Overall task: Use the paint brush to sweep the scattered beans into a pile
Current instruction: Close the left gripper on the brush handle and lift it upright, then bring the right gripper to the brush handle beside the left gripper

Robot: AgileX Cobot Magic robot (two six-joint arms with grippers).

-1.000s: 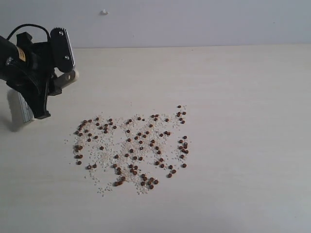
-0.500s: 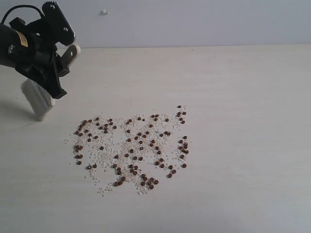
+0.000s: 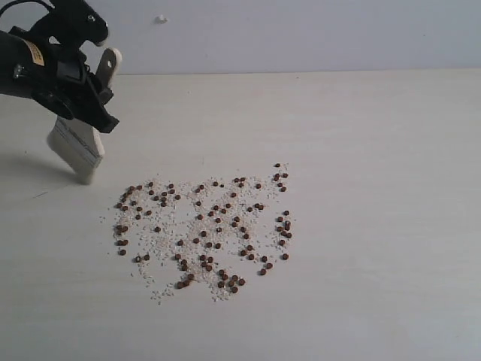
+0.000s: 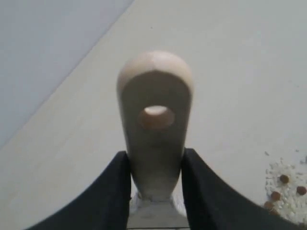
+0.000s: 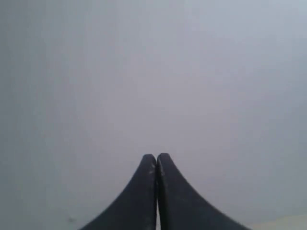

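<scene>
Nearest the exterior camera, a bare strip of pale wood-grained table (image 3: 361, 316) is seen. Beyond it, tiny round dark reddish-brown beans (image 3: 203, 229) are scattered in a loose, ragged patch left of centre, mixed with finer whitish grains (image 3: 161, 237). Wide open surface is noted to the right of the patch and behind it. Of the table's limits, only the far edge is seen, against the wall.

Further back, off the patch's far-left corner, a wide flat paint brush (image 3: 81, 154) is recorded: pale wooden handle, silver metal band, cream bristles. Its long axis is held steeply tilted, with the bristles down toward the table and the rounded, holed handle end up and leaning right. The bristle tip is placed near the outermost beans but apart from them. Contact with the table cannot be told.

The handle is clamped by the black left gripper (image 3: 94, 105). In the left wrist view the paint brush (image 4: 154, 81) is gripped on both sides just below the hole by the left gripper (image 4: 154, 160), with a few beans (image 4: 284, 188) visible alongside.

The right gripper (image 5: 157, 191) is seen with jaws pressed together, nothing between them and plain grey behind.

Farthest back stands a plain grey-white wall (image 3: 301, 34).
</scene>
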